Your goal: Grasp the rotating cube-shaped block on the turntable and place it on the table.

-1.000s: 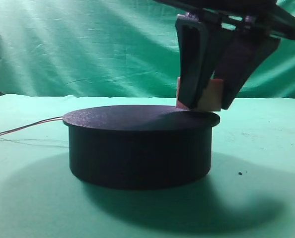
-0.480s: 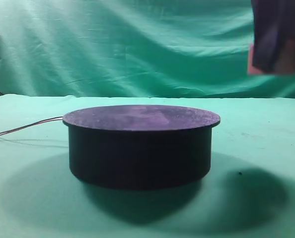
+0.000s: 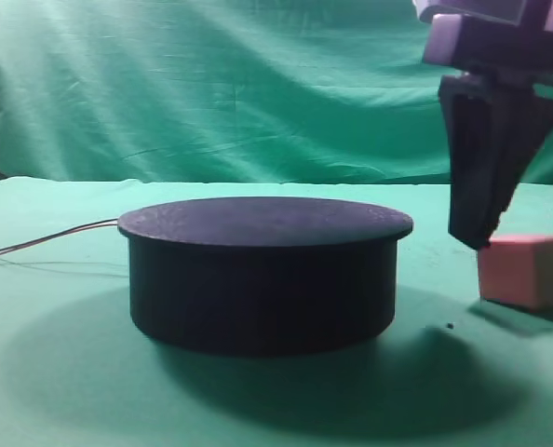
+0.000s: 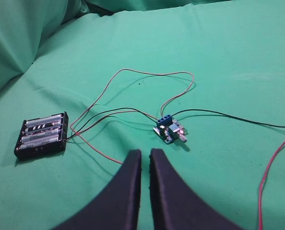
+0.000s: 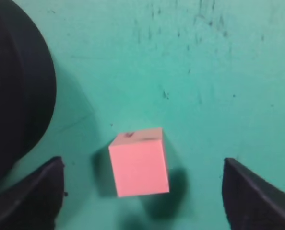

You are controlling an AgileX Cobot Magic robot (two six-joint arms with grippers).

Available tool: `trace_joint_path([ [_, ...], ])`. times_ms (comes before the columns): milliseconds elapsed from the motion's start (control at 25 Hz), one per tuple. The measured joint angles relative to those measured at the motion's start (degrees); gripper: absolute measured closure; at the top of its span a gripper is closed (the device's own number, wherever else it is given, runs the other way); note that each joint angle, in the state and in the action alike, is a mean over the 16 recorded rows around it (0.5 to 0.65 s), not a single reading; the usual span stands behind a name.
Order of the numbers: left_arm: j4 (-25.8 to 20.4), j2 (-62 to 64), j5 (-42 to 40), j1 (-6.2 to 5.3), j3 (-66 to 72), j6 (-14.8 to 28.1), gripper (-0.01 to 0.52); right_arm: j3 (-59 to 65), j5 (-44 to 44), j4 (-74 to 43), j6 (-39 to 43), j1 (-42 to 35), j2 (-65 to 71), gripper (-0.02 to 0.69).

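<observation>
Between the widely parted fingers of the right gripper [image 5: 142,191], seen in the right wrist view, the cube-shaped block [image 5: 139,163] rests free on the table [image 5: 219,72], touching neither fingertip; the jaws stand fully spread, one at 8 o'clock and one at 4 o'clock of the block. From the exterior high view, the same gripper [image 3: 528,237] hangs above the block [image 3: 524,270], its one visible finger just beside the block's upper left corner. At 9 o'clock of the block, well apart, stands the turntable [image 3: 263,279], its top bare.

Step in hand, as judged: release, with placement apparently complete. The next move calls for a straight upward retreat that does not brush the block.

Materials: the block is a matte pink cube with crisp edges and a small dark mark at one top edge; the turntable is a low dark cylinder with a slightly overhanging, finely grained lid; the table is wrinkled green cloth, lightly flecked.

The left gripper [image 4: 145,158], jaws nearly together and holding nothing, idles over a battery holder [image 4: 41,135], a small circuit board [image 4: 169,131] and loose wires [image 4: 133,91].
</observation>
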Motion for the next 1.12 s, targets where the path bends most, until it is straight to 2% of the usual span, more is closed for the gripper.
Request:
trace_joint_path([
  [240,0.0,0.0,0.0,0.0,0.0,0.0,0.514,1.3,2.1,-1.5,1.1,0.0,-12.7,0.547],
  [400,0.0,0.0,0.0,0.0,0.0,0.0,0.514,3.6,1.9,-1.7,1.4,0.0,-21.1,0.641],
  [560,0.0,0.0,0.0,0.0,0.0,0.0,0.514,6.1,0.8,-1.9,0.9,0.0,-27.9,0.665],
  [880,0.0,0.0,0.0,0.0,0.0,0.0,0.514,9.1,-2.2,-5.8,-0.4,-0.2,-35.5,0.665],
  [1120,0.0,0.0,0.0,0.0,0.0,0.0,0.514,14.0,-8.2,-10.3,-1.1,-3.5,-39.6,0.665],
])
